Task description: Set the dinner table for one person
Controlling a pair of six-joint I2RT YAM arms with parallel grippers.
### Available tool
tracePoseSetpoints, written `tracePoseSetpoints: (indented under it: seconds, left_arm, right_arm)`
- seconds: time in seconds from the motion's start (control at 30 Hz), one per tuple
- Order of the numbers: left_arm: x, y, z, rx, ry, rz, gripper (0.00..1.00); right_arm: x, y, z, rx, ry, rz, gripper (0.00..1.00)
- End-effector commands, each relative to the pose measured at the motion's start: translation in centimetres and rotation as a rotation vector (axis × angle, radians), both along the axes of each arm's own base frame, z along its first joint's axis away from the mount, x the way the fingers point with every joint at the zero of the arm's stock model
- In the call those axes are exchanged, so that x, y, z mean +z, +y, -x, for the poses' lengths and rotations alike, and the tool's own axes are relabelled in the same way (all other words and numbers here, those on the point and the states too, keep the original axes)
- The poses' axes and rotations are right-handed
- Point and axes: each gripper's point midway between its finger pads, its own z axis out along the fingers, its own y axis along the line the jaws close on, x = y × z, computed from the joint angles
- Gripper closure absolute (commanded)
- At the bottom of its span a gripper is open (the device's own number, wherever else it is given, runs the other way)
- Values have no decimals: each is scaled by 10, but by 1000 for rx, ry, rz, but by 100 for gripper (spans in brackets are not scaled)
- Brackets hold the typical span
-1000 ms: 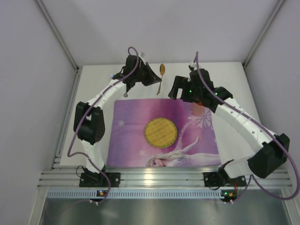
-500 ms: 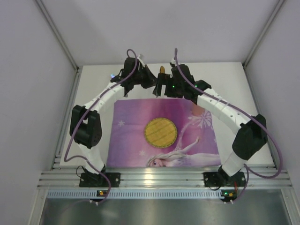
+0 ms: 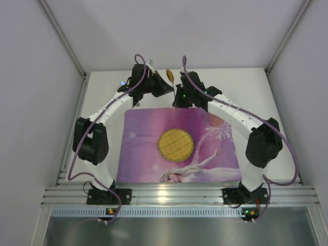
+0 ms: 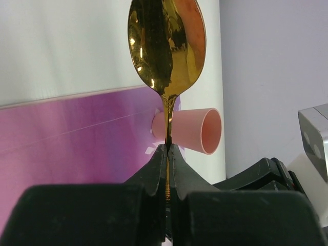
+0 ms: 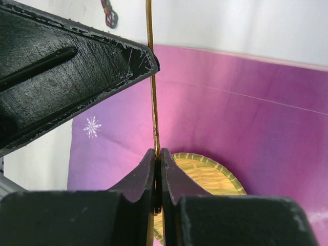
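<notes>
A gold spoon (image 3: 169, 75) hangs above the far edge of the white dinner table (image 3: 102, 97), bowl uppermost. My left gripper (image 4: 168, 148) is shut on the neck just below the shiny bowl (image 4: 166, 41). My right gripper (image 5: 158, 152) is shut on the thin gold handle (image 5: 151, 92) further along, close against the left gripper's black finger (image 5: 66, 72). In the top view the two grippers, left (image 3: 163, 86) and right (image 3: 177, 95), meet at the spoon above the back edge of the purple princess placemat (image 3: 143, 138).
A round yellow woven mat (image 3: 176, 144) lies in the middle of the placemat, also below my right jaws (image 5: 205, 177). A pink cup (image 4: 192, 130) stands upright at the placemat's far edge. A silver rail (image 3: 179, 195) runs along the near edge.
The right arm swung left to the spoon and its open jaws shut on the handle. The left gripper, still holding the spoon, shifted slightly left.
</notes>
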Motion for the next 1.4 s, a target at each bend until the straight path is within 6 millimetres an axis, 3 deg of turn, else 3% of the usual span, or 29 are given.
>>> tracePoseSetpoints:
  seconds: [0.0,0.03,0.1,0.17,0.2,0.3,0.33,0.5,0.57,0.8,1.0,1.13,1.17,1.2,1.27,1.3,1.33,1.37]
  left_arm:
    - [46,-9,20,-104,-116,73,100]
    - [40,-8,23,-113,-95,59,99]
    - [31,-3,24,-118,-76,36,76]
    - [21,3,28,-135,-58,2,9]
    - [17,6,29,-148,-69,-23,2]
    - [-3,24,34,-125,-43,-102,2]
    - [-20,34,38,-113,-25,-143,2]
    - [-60,106,25,58,75,-208,2]
    - [-76,132,18,117,105,-252,2]
    - [-106,174,-2,171,192,-356,2]
    - [-119,205,-25,257,205,-431,2]
    - [-126,222,-52,312,188,-514,2]
    - [-121,228,-62,338,165,-538,2]
    - [-130,231,-62,343,181,-558,2]
    - [-136,236,-77,359,175,-583,2]
    - [-138,238,-82,365,168,-597,2]
    - [-146,244,-90,385,174,-624,3]
    - [-149,244,-95,386,175,-630,3]
  right_arm:
    - [37,-10,0,-11,-97,-18,100]
    - [37,-17,2,-19,-97,-15,100]
    - [31,-33,16,-33,-81,-8,100]
    - [24,-50,25,-57,-53,-5,100]
    - [15,-60,37,-66,-27,-4,100]
    - [-3,-82,65,-59,43,2,100]
    - [-7,-86,73,-51,56,8,100]
    - [-42,-117,122,-56,146,64,100]
    - [-50,-124,130,-74,164,71,100]
    - [-109,-148,161,-141,308,139,100]
    - [-142,-148,185,-142,417,124,100]
    - [-153,-141,197,-96,450,76,100]
    - [-156,-141,201,-91,461,74,94]
    - [-158,-143,204,-95,471,80,94]
    - [-157,-146,210,-98,474,80,77]
    - [-158,-148,213,-102,479,82,67]
    - [-156,-149,214,-97,477,83,45]
    - [-152,-151,217,-94,471,86,35]
